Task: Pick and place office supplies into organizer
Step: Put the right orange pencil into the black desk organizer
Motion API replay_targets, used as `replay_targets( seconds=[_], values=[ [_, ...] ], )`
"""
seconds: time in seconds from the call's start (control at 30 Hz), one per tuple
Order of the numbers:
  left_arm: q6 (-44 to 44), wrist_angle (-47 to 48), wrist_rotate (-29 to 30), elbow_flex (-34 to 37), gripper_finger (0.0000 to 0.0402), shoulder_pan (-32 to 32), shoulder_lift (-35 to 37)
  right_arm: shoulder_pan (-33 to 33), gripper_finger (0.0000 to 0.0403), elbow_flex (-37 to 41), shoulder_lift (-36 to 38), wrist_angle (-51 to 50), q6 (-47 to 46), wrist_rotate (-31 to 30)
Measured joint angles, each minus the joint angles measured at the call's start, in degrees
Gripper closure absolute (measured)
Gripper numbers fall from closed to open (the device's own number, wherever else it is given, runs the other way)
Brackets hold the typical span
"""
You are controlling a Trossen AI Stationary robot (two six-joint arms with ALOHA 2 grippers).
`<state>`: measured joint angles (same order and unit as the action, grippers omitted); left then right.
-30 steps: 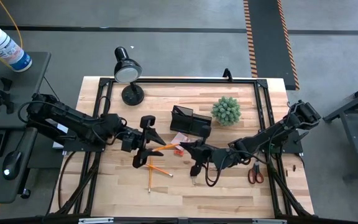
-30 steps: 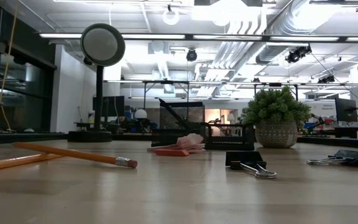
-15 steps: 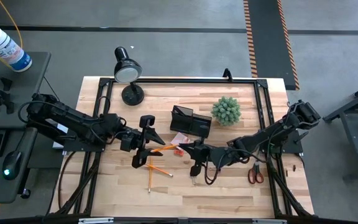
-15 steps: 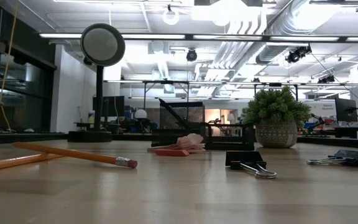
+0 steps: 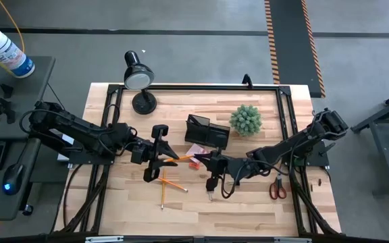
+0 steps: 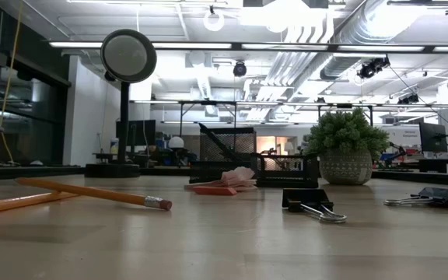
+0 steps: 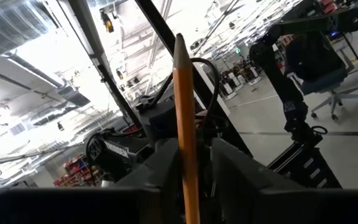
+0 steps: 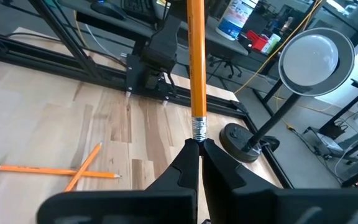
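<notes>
The right (image 5: 200, 159) gripper pinches one pencil (image 5: 181, 158) between narrow jaws, and the left is closing on it; pulling apart then could snap it.

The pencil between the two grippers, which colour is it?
The pencil is orange, with a silver metal band near its end; the right wrist view shows it best.

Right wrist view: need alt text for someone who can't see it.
The right gripper pinches the eraser end of an orange pencil that runs toward the left gripper. Below, two crossed pencils lie on the wooden table; a black desk lamp stands nearby.
</notes>
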<state>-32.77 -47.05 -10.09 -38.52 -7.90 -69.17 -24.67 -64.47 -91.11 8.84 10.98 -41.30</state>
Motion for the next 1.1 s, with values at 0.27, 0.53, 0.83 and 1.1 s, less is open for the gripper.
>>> replay_targets(
  seconds=[0.27, 0.53, 0.83, 1.1],
  values=[
    [0.0, 0.1, 0.0, 0.0, 0.0380, 0.0, 0.0, -0.1, 0.0403, 0.0, 0.0, 0.0, 0.0, -0.2],
    [-1.0, 0.1, -0.2, 0.0, 0.0395, 0.0, 0.0, -0.1, 0.0400, 0.0, 0.0, 0.0, 0.0, 1.3],
    [-1.5, 0.2, 0.0, 0.0, 0.0397, 0.0, 0.0, -0.1, 0.0330, 0.0, 0.0, -0.9, 0.0, 0.8],
    [-1.7, 0.5, 0.2, 0.0, 0.0397, 0.0, 0.0, -0.1, 0.0250, 0.0, 0.0, -4.2, 0.0, -8.1]
  ],
)
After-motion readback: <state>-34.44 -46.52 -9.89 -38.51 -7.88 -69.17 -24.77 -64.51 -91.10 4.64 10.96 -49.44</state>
